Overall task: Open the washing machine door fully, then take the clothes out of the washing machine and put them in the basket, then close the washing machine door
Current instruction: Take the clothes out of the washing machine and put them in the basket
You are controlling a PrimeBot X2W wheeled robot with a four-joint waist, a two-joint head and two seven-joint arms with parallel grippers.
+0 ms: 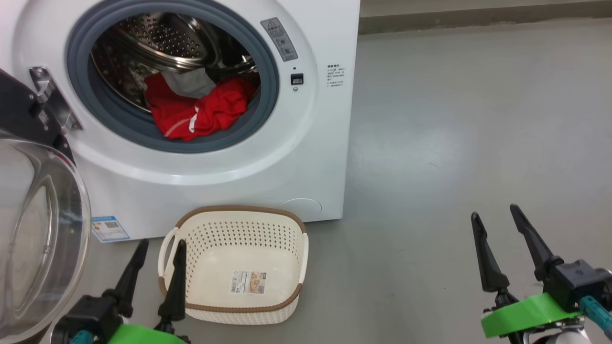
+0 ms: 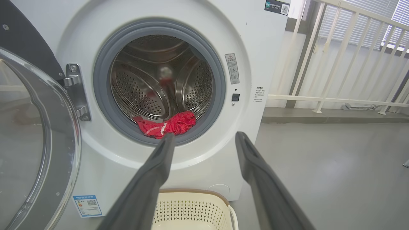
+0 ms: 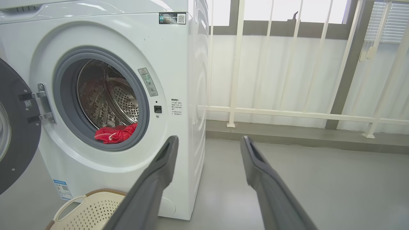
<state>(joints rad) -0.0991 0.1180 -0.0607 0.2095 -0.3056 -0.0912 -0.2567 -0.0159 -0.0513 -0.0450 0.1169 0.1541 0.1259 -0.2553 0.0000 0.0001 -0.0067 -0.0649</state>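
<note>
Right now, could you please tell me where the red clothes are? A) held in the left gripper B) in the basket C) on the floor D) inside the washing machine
D: the red clothes lie inside the washing machine, just behind its open mouth, and the basket has no fabric in it.

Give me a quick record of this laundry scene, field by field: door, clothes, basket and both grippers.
washing machine door: swung open to the left on its hinge
clothes: red with a grey piece, lying in the drum at the opening
basket: on the floor before the washing machine, no clothes inside
left gripper: open, holding nothing, beside the basket
right gripper: open, holding nothing, over floor
</note>
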